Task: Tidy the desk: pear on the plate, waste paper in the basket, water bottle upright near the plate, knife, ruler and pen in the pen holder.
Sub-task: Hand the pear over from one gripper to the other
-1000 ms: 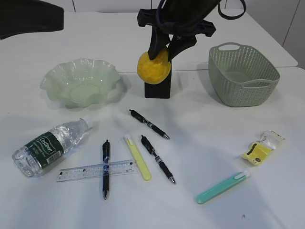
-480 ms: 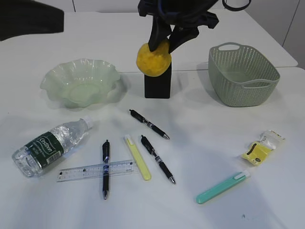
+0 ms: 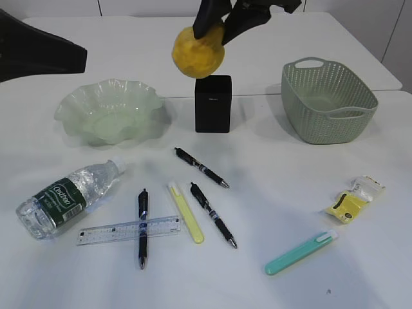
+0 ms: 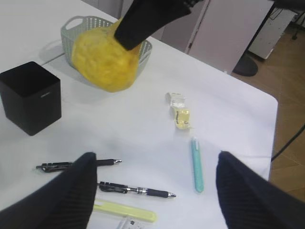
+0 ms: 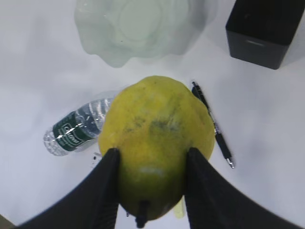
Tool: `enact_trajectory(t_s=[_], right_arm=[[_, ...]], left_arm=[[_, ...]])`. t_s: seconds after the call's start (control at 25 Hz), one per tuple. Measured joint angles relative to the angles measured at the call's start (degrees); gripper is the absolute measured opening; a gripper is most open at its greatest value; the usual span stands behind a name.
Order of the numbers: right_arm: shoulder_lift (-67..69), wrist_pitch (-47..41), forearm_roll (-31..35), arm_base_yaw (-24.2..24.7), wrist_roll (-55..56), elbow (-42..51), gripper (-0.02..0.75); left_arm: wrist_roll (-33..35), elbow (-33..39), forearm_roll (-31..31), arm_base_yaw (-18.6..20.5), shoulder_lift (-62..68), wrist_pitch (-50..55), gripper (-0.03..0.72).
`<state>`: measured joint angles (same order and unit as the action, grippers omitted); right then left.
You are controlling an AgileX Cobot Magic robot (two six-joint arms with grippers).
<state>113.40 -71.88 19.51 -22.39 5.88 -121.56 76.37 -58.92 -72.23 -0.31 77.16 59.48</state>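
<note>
Yellow pear (image 5: 155, 143), held aloft: my right end effector (image 5: 150, 183) is clamped on it, one black finger (image 5: 106, 191) on each flank, short dark stem pointing down between them. Seen from outside, the pear (image 3: 197, 51) hangs clear above the desk (image 3: 270, 161).

Directly beneath and slightly behind the pear: pen holder (image 3: 212, 103), matte black, upright, a small label on its front.

To the pear's left and below: plate (image 3: 108, 109), pale green, wavy rim, nothing in it.

To the pear's right and below: basket (image 3: 328, 100), sage green, woven-look wall.

Further below, towards the camera from the pen holder: three black pens (image 3: 201, 167), a yellow knife (image 3: 187, 212), and a clear ruler (image 3: 129, 230) with one pen lying across it.

Beyond the plate, nearer the camera on the left: water bottle (image 3: 67, 193), lying on its side, white cap pointing towards the plate.

Far right of the pens: waste paper (image 3: 354, 198), crumpled yellow and white; just beside it, a teal knife (image 3: 301, 253), flat on the desk.

My left end effector (image 4: 152, 191): fingers spread wide, holding nothing, high over the desk, well apart from the pear; the pens and the knives show between its fingers.
</note>
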Motion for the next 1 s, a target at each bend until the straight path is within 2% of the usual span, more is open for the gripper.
enact_trajectory(t_s=[0.16,0.44,0.8,1.0], right_arm=[[-0.4,0.0,3.2,0.0,0.1,0.0,0.313],[-0.5,-0.2,6.1,0.0,0.8,0.0,0.313],[-0.5,-0.2,7.0,0.0,1.3,0.0,0.313],[-0.5,-0.2,7.2,0.0,1.3,0.0,0.314]], left_arm=[[0.8,0.0,0.8,0.0,0.3,-1.9,0.592],[2.0,0.0,5.3,0.0,4.9,-3.8,0.589],[2.4,0.0,-1.3,0.0,7.5,-3.8,0.523],[4.1,0.0,-0.4,0.0,7.5,-5.5,0.581]])
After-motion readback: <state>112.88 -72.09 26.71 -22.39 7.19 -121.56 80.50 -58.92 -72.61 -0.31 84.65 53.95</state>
